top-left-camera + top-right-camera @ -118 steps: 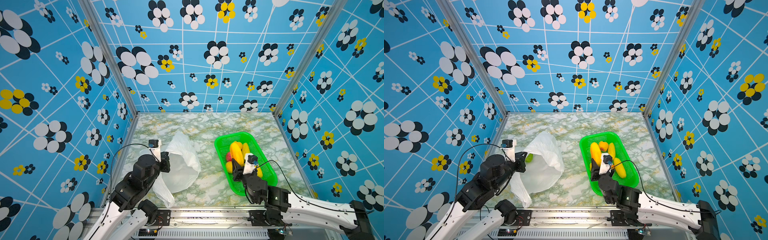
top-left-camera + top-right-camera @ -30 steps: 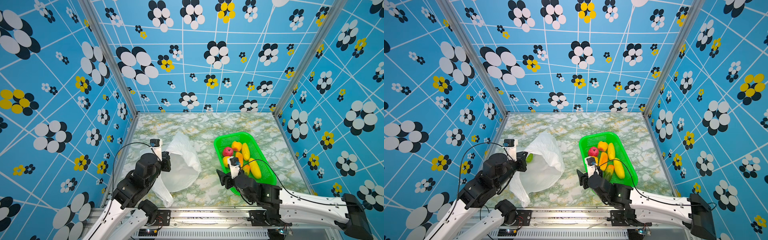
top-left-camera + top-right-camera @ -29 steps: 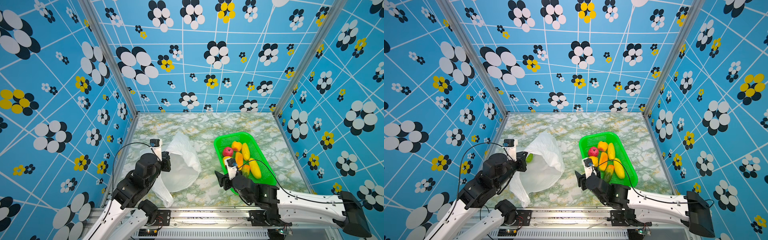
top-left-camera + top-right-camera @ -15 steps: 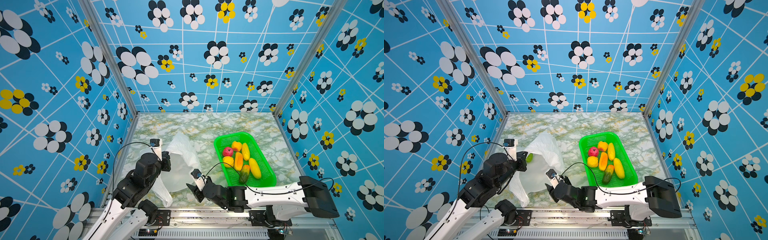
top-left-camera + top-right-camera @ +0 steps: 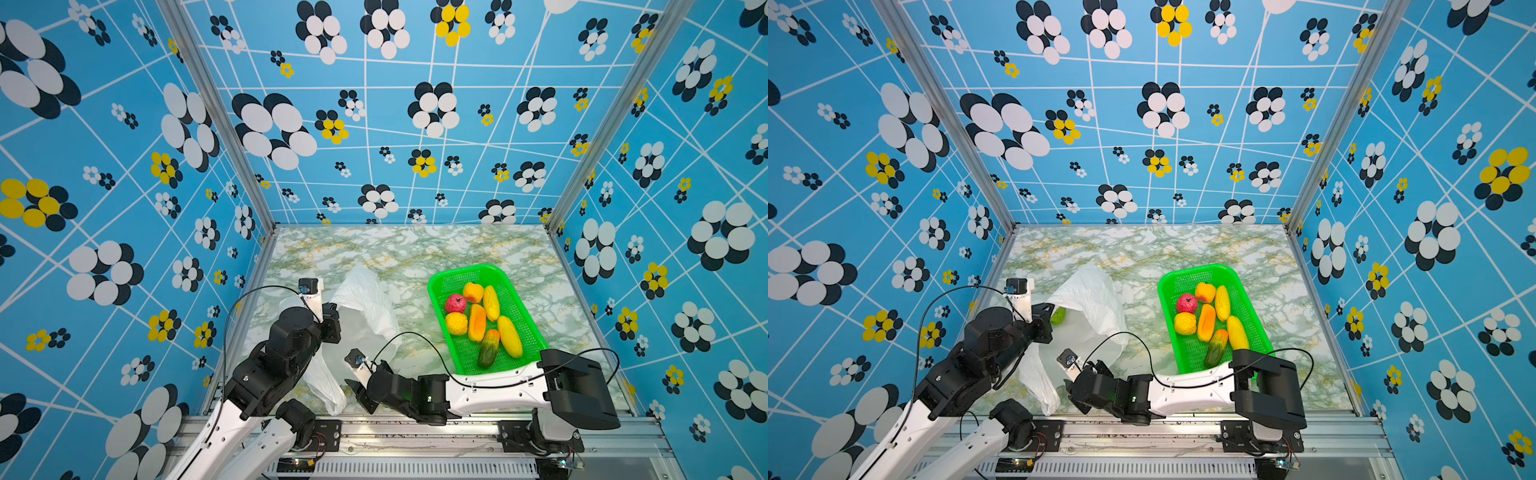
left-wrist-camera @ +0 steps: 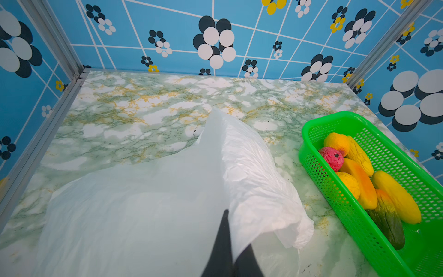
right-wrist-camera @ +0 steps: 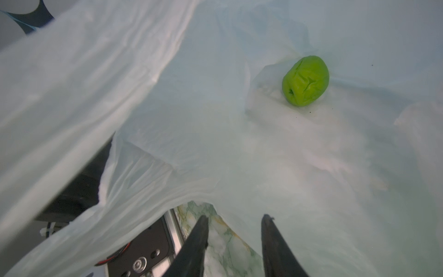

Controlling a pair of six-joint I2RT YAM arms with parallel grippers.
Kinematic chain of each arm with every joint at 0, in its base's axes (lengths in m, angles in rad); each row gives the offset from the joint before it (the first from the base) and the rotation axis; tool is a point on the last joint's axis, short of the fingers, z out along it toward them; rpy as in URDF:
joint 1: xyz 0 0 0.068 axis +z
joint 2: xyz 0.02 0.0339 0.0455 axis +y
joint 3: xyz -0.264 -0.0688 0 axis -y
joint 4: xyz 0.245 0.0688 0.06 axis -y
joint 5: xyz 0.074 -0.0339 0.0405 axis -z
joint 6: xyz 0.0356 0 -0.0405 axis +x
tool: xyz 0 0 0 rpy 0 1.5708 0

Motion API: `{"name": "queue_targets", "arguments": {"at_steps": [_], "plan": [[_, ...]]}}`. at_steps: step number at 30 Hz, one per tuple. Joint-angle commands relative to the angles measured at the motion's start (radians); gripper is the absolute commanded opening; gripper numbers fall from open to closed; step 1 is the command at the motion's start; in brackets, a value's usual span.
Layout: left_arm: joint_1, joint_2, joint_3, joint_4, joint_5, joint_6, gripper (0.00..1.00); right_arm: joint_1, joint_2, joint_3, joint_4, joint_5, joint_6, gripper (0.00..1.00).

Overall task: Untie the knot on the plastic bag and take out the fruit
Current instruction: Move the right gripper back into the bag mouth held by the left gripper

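Observation:
The white plastic bag lies open on the left of the marble table. My left gripper is shut on its upper edge and holds that edge lifted. My right gripper stands open at the bag's mouth near the front edge, nothing between its fingers. A green round fruit rests inside the bag, ahead of the right gripper. No knot shows in any view.
A green mesh basket at the right holds several fruits: a red one, yellow and orange ones, and an orange-green one. The right arm stretches along the front rail. Patterned blue walls close in three sides.
My right gripper has swung from the basket leftward along the front edge to the bag's mouth, and its jaws have narrowed. The left gripper has kept its hold on the bag.

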Motion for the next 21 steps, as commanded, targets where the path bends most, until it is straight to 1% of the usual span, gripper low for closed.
{"name": "queue_targets", "arguments": {"at_steps": [1,5,8,11,15,21], "plan": [[0.007,-0.008,-0.004,0.002,0.006,-0.001,0.0,0.001,0.039,0.047,-0.029,0.017,0.015,0.39],[0.007,-0.012,-0.003,-0.001,0.009,-0.003,0.0,-0.019,0.096,0.098,-0.055,0.023,0.033,0.39],[0.007,-0.014,-0.001,-0.004,0.002,-0.002,0.0,-0.054,0.142,0.149,-0.101,-0.017,0.068,0.38],[0.007,-0.014,-0.004,-0.001,0.005,-0.002,0.0,-0.074,0.179,0.176,-0.104,-0.048,0.078,0.37],[0.007,-0.019,-0.004,-0.005,0.011,-0.003,0.0,-0.076,0.214,0.211,-0.112,-0.044,0.077,0.37],[0.007,-0.021,-0.001,-0.001,0.004,-0.002,0.0,-0.076,0.249,0.224,-0.099,-0.016,0.082,0.36]]}}
